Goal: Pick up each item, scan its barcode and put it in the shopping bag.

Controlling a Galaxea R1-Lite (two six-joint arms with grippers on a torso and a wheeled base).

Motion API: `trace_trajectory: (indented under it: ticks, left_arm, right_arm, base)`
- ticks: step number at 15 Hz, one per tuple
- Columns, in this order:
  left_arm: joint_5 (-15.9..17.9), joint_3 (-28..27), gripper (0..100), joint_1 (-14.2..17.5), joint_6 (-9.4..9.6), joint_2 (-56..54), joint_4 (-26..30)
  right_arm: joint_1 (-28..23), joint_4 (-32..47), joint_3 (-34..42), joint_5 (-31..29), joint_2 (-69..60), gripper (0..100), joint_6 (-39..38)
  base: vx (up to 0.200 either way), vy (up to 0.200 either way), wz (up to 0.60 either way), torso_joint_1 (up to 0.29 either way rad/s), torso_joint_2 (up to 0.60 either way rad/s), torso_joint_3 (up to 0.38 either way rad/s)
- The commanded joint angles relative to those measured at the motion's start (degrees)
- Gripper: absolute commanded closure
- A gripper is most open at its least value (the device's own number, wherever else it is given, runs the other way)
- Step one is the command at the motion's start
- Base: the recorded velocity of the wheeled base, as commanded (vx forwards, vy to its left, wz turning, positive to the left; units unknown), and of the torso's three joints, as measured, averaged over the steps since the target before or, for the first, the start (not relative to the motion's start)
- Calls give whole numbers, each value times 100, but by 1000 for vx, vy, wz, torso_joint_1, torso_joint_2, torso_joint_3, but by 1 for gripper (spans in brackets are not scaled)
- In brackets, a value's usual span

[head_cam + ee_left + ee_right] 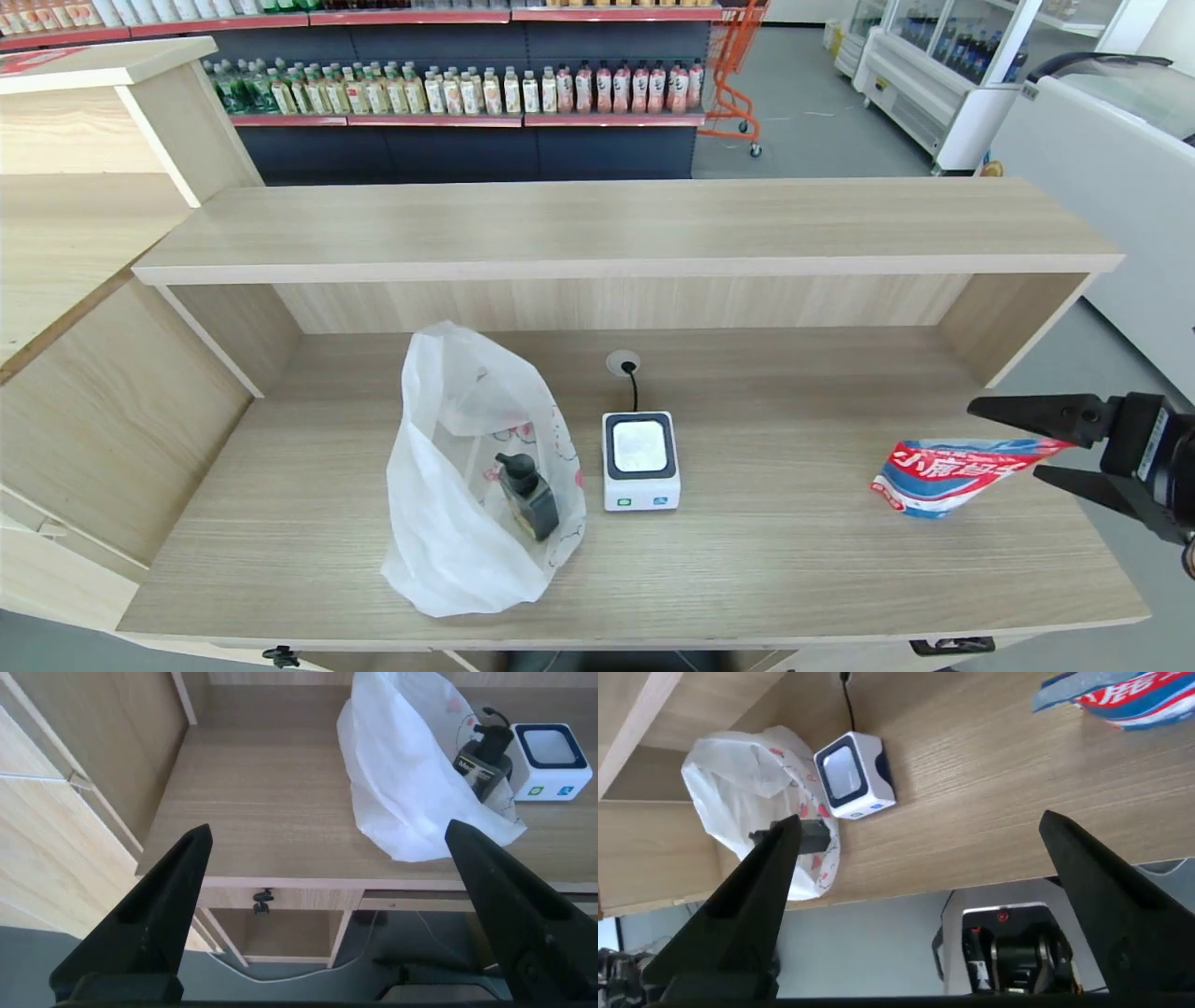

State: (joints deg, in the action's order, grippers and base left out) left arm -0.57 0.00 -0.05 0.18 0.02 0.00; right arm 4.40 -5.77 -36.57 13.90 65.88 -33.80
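You're facing a pale wood-grain counter (840, 569) with a raised top shelf (616, 224). Beyond it, dark shelving with red rails (467, 119) holds rows of drink bottles (448, 91). An orange wire trolley (733, 70) stands on the grey floor (822, 140), with white glass-fronted chillers (943, 75) on the right.

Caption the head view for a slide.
Open right tool near the pouch; dark bottle in the shopping bag, scanner between.
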Motion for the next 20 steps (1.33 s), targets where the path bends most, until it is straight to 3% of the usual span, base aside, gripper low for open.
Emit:
trace_trajectory:
  ticks: [1,6,9,18,20]
  left_arm:
    - [-4,0,0,-4,8,-2,0]
    - [-4,0,0,5,-1,-2,0]
    - [5,0,0,-4,26,-2,0]
    - [5,0,0,-4,17,-2,0]
    - [5,0,0,5,17,-2,0]
  right_arm:
    - [-115,23,-17,-54,-14,0,-47]
    - [-176,550,-245,-115,-181,0,-619]
    - [-176,1095,-570,-581,-110,0,-1410]
    - [-132,1148,-825,-1372,1366,0,-2772]
    - [-18,1174,-1291,-1530,1885,0,-3000]
  base:
    - [0,-200,0,2,2,2]
    - [0,-200,0,3,3,0]
    - [0,-200,0,4,2,1]
    - [0,0,0,0,0,0]
    - [0,0,0,0,0,0]
